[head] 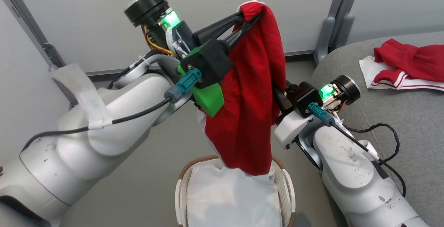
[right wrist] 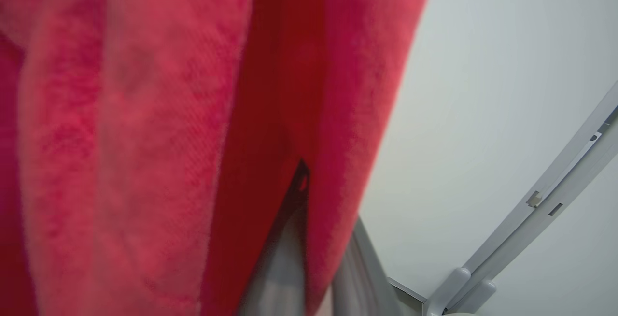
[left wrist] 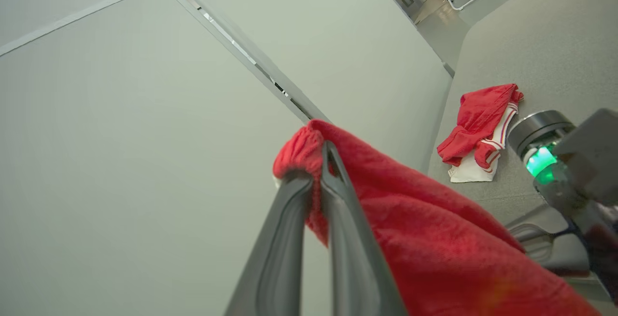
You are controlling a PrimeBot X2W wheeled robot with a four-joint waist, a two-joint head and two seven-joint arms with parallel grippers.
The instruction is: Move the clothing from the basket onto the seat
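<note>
My left claw [left wrist: 321,161] is pressed together on the gathered waistband of a soft bright red sports garment [head: 249,98], which hangs high above the oval cream-white perforated plastic laundry basket [head: 286,185] with its brown woven-look rim. My right claw [right wrist: 304,185] is buried in the folds at the cloth's edge, and I cannot tell whether it pinches anything. The garment's lowest fold dangles at the basket's mouth, touching or just above the plain white liner sheet [head: 229,195]. If I swing toward the large grey fabric-upholstered seat cushion [head: 399,123] without more height, that fold could catch the rim, tip the basket or drag the liner out. My hold is only a small bite of elastic, so a quick sideways move could pull it free and drop the garment on the floor between basket and seat. The cloth drapes against my right wrist and near its black cable [head: 381,129], so it could snag there when I let go. A second red and white garment [head: 406,64] lies on the seat, well apart. If I let go too soon, this one could land on the cushion's rounded edge and slide off.
</note>
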